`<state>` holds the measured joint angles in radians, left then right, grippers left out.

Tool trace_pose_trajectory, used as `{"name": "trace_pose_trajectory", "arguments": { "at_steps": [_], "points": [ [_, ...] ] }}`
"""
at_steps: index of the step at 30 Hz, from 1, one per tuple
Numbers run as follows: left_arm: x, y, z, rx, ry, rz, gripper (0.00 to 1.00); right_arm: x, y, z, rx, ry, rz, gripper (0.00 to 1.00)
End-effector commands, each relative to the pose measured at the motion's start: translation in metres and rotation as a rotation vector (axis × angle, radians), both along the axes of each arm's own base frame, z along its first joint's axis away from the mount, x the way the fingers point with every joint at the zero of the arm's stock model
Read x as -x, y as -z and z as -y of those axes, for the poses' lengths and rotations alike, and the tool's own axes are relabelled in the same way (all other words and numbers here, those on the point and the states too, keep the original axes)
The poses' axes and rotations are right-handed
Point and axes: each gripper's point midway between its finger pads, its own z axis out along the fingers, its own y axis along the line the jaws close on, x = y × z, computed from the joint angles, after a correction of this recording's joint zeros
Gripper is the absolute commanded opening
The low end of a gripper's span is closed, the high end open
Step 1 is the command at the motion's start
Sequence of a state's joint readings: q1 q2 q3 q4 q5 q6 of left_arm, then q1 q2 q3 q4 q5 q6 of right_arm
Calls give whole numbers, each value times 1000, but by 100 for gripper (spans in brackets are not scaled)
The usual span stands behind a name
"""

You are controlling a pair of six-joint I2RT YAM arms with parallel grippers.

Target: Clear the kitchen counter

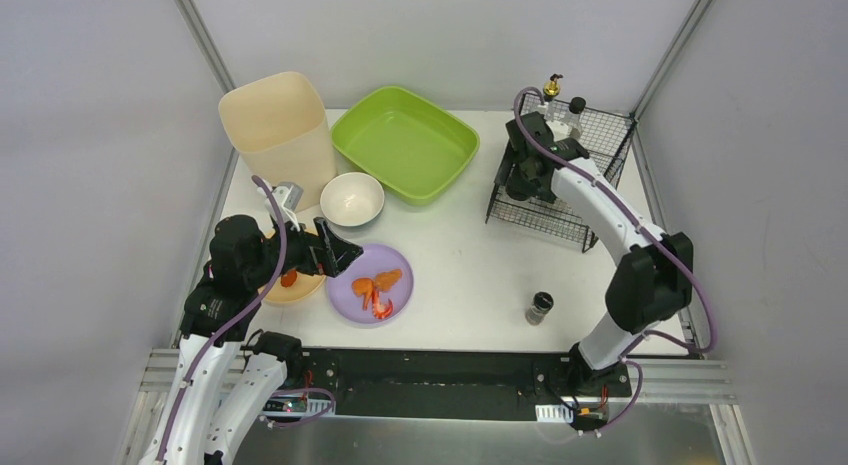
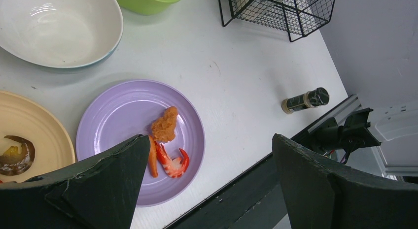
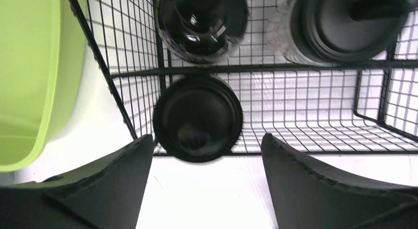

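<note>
Left tool (image 2: 209, 140): jaws wide, empty, above purple plate (image 2: 113, 115), desk's (image 1: 460, 255) 9 o'clock. Right tool (image 3: 206, 136): jaws parted, empty, over black-lidded jar (image 3: 197, 118) in wire basket (image 3: 305, 115), 2 o'clock.

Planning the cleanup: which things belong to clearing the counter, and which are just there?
Job: kitchen counter, purple plate, beige plate, white bowl, spice jar; likely receivers: green tub, wire rack, cream bin.
Just there: metal framing, enclosure walls.

The kitchen counter (image 1: 460, 275) is a flat, matte white tabletop, grey-edged.
</note>
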<state>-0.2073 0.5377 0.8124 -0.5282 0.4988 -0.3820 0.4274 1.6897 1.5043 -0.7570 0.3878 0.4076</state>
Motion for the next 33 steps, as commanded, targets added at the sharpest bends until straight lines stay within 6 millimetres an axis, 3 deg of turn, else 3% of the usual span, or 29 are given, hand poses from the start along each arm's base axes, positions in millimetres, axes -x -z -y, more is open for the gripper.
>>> {"name": "trace_pose_trajectory", "arguments": {
  "at_steps": [1, 8, 19, 27, 33],
  "points": [
    [-3, -7, 1, 15, 8, 29, 100, 24, -36, 10, -19, 4, 78, 84],
    [-2, -8, 1, 15, 4, 35, 100, 76, -38, 18, -38, -40, 82, 86],
    [-1, -10, 1, 19, 6, 44, 100, 170, 0, 35, -24, -86, -8, 87],
    [0, -10, 1, 19, 7, 44, 100, 211, 30, 45, -4, -85, -101, 87],
    [0, -10, 1, 19, 6, 46, 100, 223, 34, 39, -10, -87, -105, 88]
  ]
}}
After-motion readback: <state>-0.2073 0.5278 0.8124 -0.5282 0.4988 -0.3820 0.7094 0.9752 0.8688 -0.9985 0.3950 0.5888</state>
